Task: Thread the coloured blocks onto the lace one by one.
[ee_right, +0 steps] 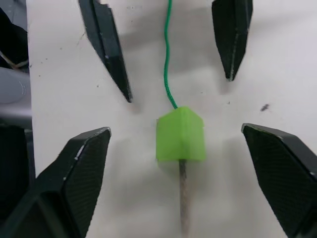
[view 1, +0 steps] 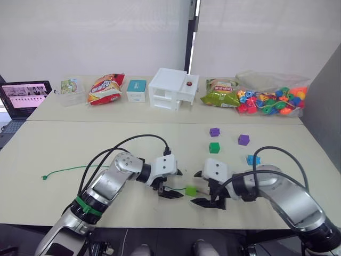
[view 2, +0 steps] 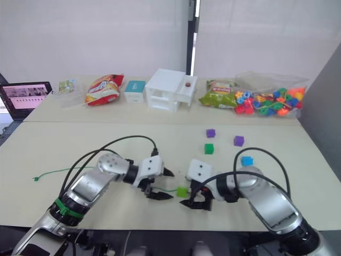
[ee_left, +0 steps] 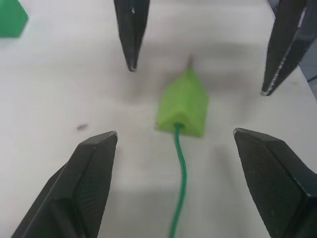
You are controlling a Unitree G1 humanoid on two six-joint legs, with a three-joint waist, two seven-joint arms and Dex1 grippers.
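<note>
The lime green wedge [view 1: 191,190] lies on the table near the front edge, and the lace [ee_left: 179,168] runs through it. Green cord enters one side and the stiff tip [ee_right: 183,198] sticks out the other. My left gripper [view 1: 178,184] is open just left of the wedge, and my right gripper [view 1: 195,188] is open just right of it. Their fingertips face each other around the wedge without touching it. The lace's knotted tail [view 1: 43,176] lies far to the left. Two purple cubes [view 1: 214,132] [view 1: 243,140], a dark green cube [view 1: 214,148] and a blue block sit loose behind my right arm.
Along the back of the table stand a clear bag of beads [view 1: 272,98], two snack bags [view 1: 106,88] [view 1: 219,92], a white box [view 1: 173,88], a teal box [view 1: 137,89] and a laptop [view 1: 24,97]. A grey partition rises at the right.
</note>
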